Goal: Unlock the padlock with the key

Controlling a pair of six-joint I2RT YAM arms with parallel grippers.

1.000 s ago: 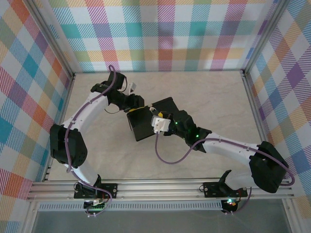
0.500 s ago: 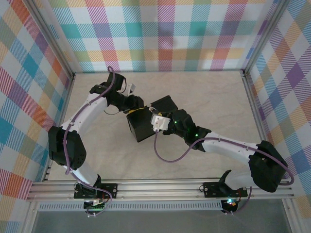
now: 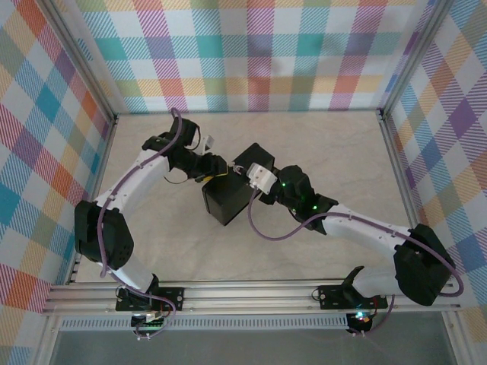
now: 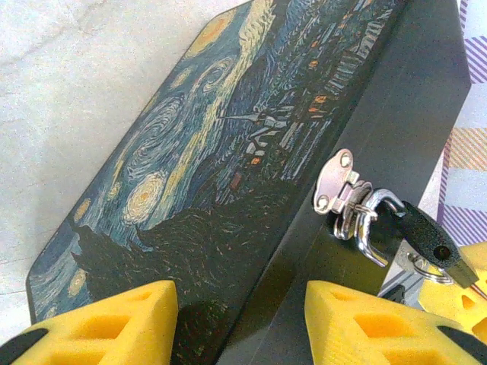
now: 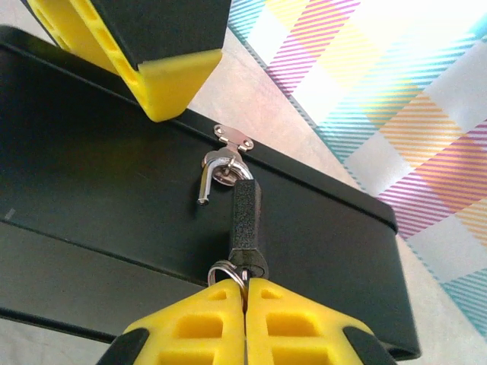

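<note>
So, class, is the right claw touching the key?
Touching. The right wrist view shows the right claw shut on the key just under the padlock, with no gap.

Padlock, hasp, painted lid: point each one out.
padlock (image 5: 247, 224), right wrist view, on its black body.
hasp (image 5: 233, 138), right wrist view, on the silver plate.
painted lid (image 4: 190, 175), left wrist view, on the swirled sky.

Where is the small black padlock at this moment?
In the right wrist view, the small black padlock hangs from the silver hasp on the black box's front wall, directly above the right end effector shut at its silver key ring.
</note>
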